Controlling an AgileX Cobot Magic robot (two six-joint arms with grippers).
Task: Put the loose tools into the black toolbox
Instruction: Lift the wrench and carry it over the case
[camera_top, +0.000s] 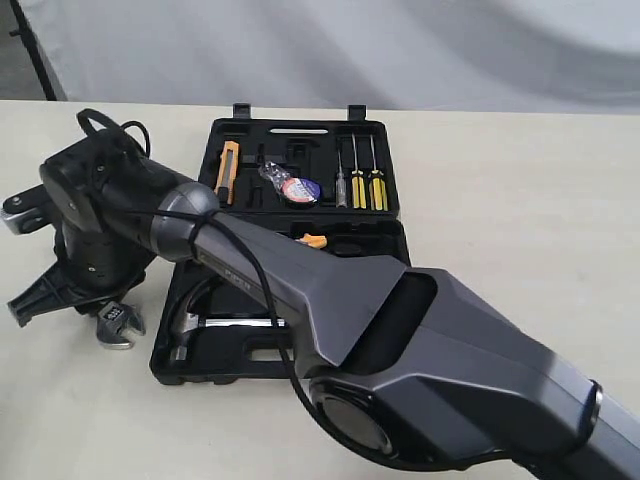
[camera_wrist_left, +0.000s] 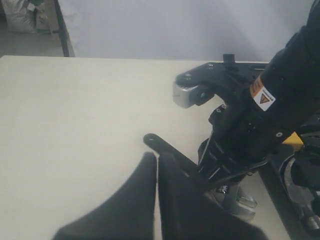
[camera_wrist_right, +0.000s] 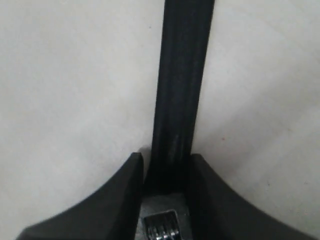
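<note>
The silver adjustable wrench with a black handle is left of the black toolbox, at the table surface. My right gripper reaches across to it and is shut on the handle just past the head; the exterior view shows this gripper side-on. The left gripper is shut on nothing, its tips well above the table. The claw hammer lies in the toolbox's near half. The wrapped tape roll sits in the far half.
The right arm crosses over the toolbox and hides much of its near half. A yellow knife and screwdrivers sit in the far half, and an orange handle shows beside the arm. Bare table lies to the right.
</note>
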